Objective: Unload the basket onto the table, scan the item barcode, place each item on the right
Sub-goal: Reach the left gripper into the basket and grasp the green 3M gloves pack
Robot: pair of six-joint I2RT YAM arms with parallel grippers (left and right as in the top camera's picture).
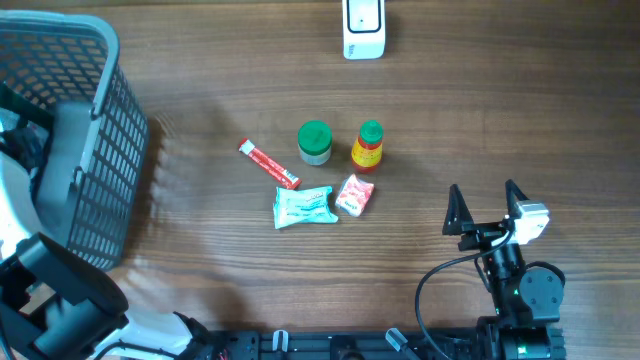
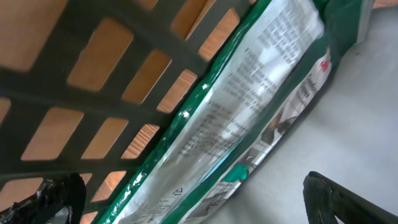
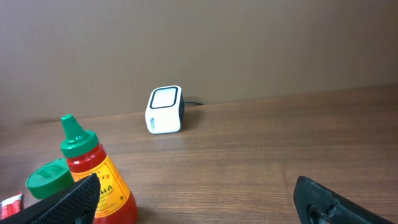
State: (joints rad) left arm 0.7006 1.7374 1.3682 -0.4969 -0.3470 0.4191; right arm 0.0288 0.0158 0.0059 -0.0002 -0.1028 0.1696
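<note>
Right end effector [image 1: 483, 192], lower right of overhead: jaws apart, empty, well apart from items.
Left end effector [image 2: 189, 185]: jaws apart, empty, close to green-white bag [image 2: 261, 106] on basket [image 1: 100, 110] mesh.
Candidate items clustered mid-frame: sauce bottle [image 1: 368, 146], green-lid jar [image 1: 315, 142], pink packet [image 1: 354, 194], teal packet [image 1: 303, 206], red stick [image 1: 268, 164]. Cannot tell which gets scanned.
Scanner [image 1: 363, 28] top centre, upright on bench [image 1: 520, 100].
Risks:
- bottle and jar near each other; wide jaws likely knock neighbour
- tall bottle may tip
- flat packets may slip from grasp
- barcode turned away from scanner, no read
</note>
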